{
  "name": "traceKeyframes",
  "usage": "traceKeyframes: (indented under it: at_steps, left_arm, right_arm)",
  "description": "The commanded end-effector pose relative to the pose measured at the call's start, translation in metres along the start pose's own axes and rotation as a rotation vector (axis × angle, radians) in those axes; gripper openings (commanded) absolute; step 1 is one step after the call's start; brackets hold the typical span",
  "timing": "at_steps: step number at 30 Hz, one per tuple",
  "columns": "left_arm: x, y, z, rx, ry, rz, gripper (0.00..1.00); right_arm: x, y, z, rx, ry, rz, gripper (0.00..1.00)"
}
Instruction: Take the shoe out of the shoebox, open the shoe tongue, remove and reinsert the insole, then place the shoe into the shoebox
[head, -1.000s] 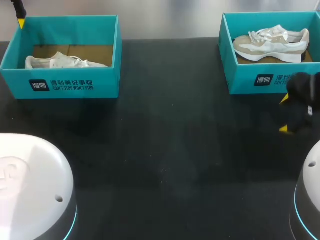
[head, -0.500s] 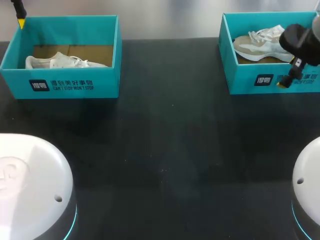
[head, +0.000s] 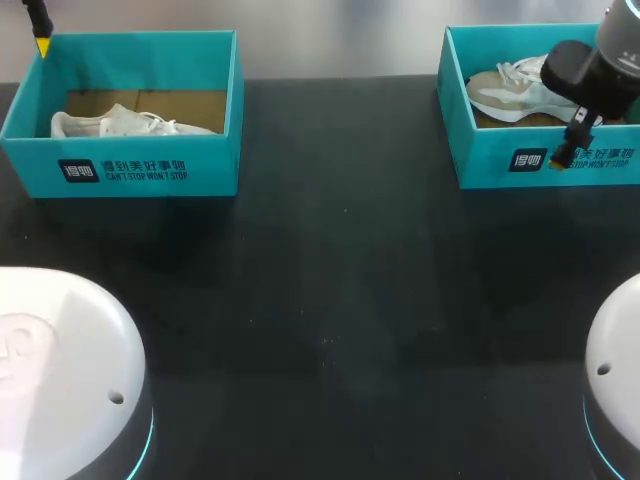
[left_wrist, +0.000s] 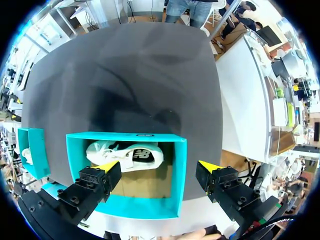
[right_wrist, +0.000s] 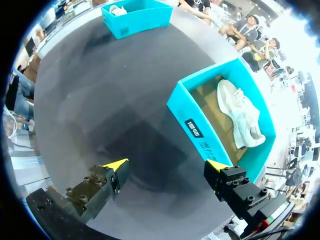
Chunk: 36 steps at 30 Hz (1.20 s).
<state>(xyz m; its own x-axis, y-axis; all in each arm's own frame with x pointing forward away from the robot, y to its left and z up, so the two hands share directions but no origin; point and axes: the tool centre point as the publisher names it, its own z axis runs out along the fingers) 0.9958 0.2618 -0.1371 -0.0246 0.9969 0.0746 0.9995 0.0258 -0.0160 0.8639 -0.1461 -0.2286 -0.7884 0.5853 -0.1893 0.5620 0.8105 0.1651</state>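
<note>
Both spread wide: our left gripper (left_wrist: 157, 166), our right gripper (right_wrist: 166, 165); shoe (right_wrist: 240, 117) in shoebox (right_wrist: 197, 131), ahead of right fingers (right_wrist: 116, 165), untouched.

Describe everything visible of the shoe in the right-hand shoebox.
The shoe is a low sneaker, white with beige panels and white laces. It lies on its side on the brown floor of the teal shoebox, toe toward the middle of the table; my right arm hides its heel in the head view. Ungripped: the right pincer is open, outside the box.
</note>
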Motion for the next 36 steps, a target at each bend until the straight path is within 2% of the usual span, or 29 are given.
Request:
traceKeyframes:
  at_steps: [1,3,7,8,9,27,29,30,36]
  left_arm:
    - [0.001,0.000,-0.001,0.001,0.002,0.001,1.00]
    - [0.001,0.000,-0.001,0.001,0.002,0.001,1.00]
    - [0.001,0.000,-0.001,0.001,0.002,0.001,1.00]
    - [0.001,0.000,-0.001,0.001,0.002,0.001,1.00]
    - [0.001,0.000,-0.001,0.001,0.002,0.001,1.00]
    - [0.001,0.000,-0.001,0.001,0.002,0.001,1.00]
    - [0.001,0.000,-0.001,0.001,0.002,0.001,1.00]
    - [0.001,0.000,-0.001,0.001,0.002,0.001,1.00]
    - [0.001,0.000,-0.001,0.001,0.002,0.001,1.00]
  right_arm:
    - [-0.054,0.009,0.005,0.073,0.011,0.139,1.00]
    - [-0.083,0.013,0.008,0.105,0.029,0.260,1.00]
    - [-0.125,0.020,0.015,0.132,0.083,0.444,1.00]
    - [-0.134,0.020,0.021,0.195,0.082,0.531,1.00]
    - [-0.139,0.020,0.022,0.214,0.048,0.572,1.00]
    - [-0.139,0.020,0.022,0.214,0.048,0.572,1.00]
    - [-0.159,0.023,0.025,0.235,0.048,0.637,1.00]
    - [-0.168,0.025,0.026,0.207,0.063,0.648,1.00]
    - [-0.215,0.030,0.038,0.199,0.094,0.752,1.00]
